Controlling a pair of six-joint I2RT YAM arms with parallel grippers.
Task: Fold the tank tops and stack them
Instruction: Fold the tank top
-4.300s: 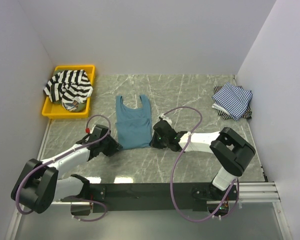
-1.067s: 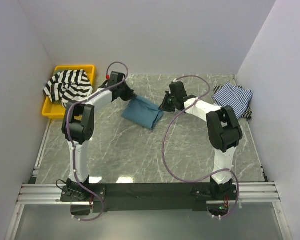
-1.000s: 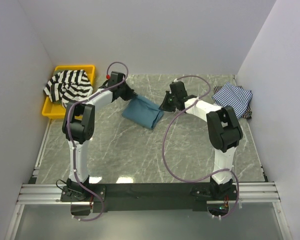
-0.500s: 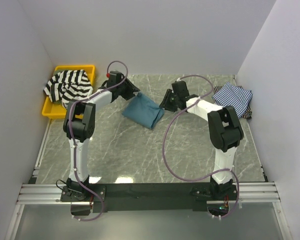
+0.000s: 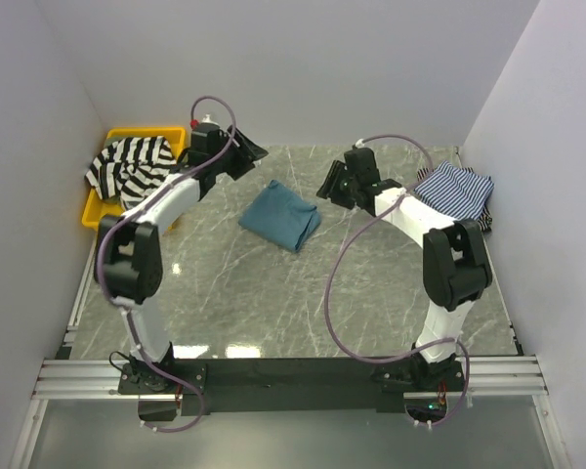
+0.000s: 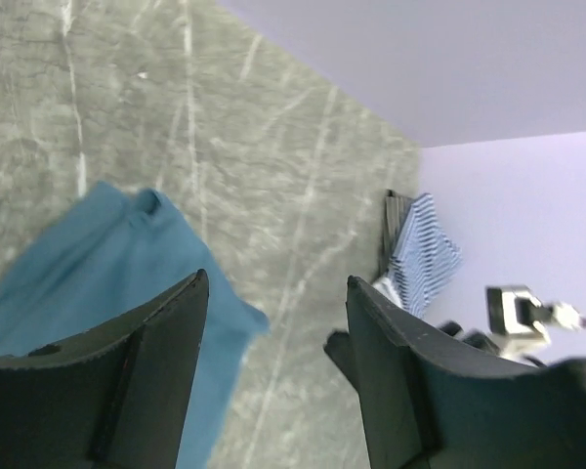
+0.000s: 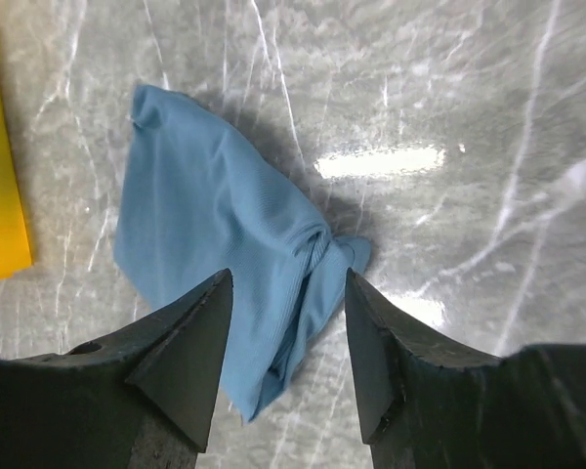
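Observation:
A teal-blue tank top [image 5: 280, 216] lies folded on the marble table, also seen in the left wrist view [image 6: 98, 264] and the right wrist view [image 7: 225, 234]. My left gripper [image 5: 246, 154] hangs open above and to the left of it, nothing between its fingers [image 6: 273, 293]. My right gripper [image 5: 328, 186] is open just to the right of the top, empty [image 7: 288, 293]. A black-and-white striped tank top [image 5: 132, 168] is heaped in the yellow tray [image 5: 101, 214]. Thin blue-striped tank tops [image 5: 455, 195] lie stacked at the far right.
The tray stands at the back left against the wall. White walls close the table on three sides. Both arms arch over the back half of the table, cables looping above them.
Both grippers have opened and let go of the teal top, then lifted away from it, both up toward the back of the table. The top stays folded.

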